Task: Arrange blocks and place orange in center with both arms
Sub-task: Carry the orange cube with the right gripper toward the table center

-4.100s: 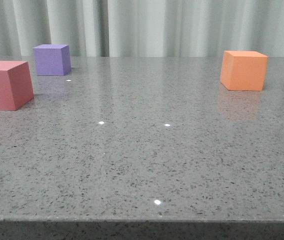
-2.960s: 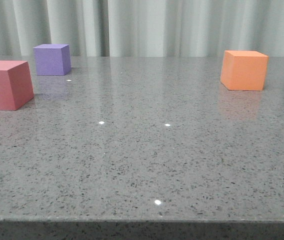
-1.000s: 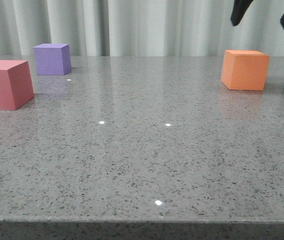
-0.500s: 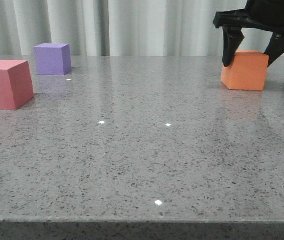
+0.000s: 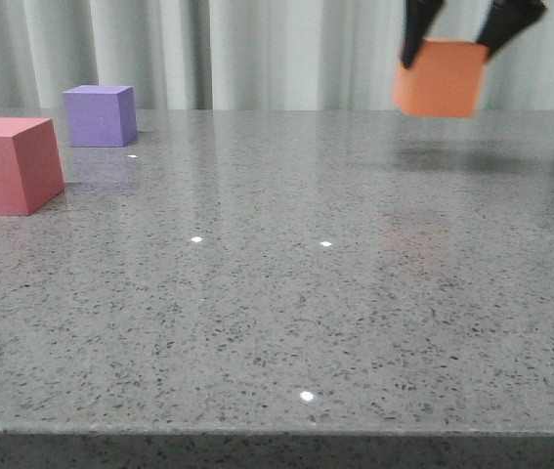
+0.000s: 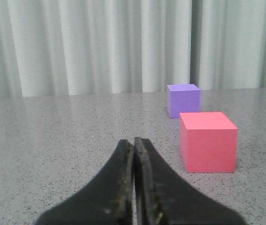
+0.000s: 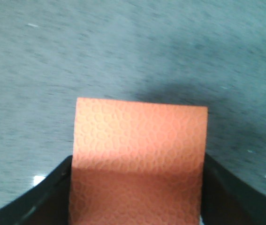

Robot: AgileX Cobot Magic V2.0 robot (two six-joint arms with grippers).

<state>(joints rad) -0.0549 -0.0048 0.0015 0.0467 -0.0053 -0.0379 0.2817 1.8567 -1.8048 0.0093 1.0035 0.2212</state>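
Observation:
The orange cube (image 5: 440, 78) hangs in the air above the far right of the table, and my right gripper (image 5: 460, 39) is shut on it from above. In the right wrist view the orange cube (image 7: 140, 154) fills the space between the dark fingers (image 7: 43, 197). The red-pink cube (image 5: 8, 164) rests at the left edge of the table, with the purple cube (image 5: 100, 115) behind it. My left gripper (image 6: 134, 145) is shut with nothing in it, low over the table, facing the red-pink cube (image 6: 208, 142) and the purple cube (image 6: 183, 100).
The grey speckled table (image 5: 277, 313) runs to a front edge near the bottom of the front view. Pale curtains (image 5: 257, 49) hang behind it. A dark shadow (image 5: 472, 161) lies under the lifted cube.
My right gripper came down around the orange cube, shut on it and lifted it up and slightly left off the table. The red-pink and purple cubes stayed put.

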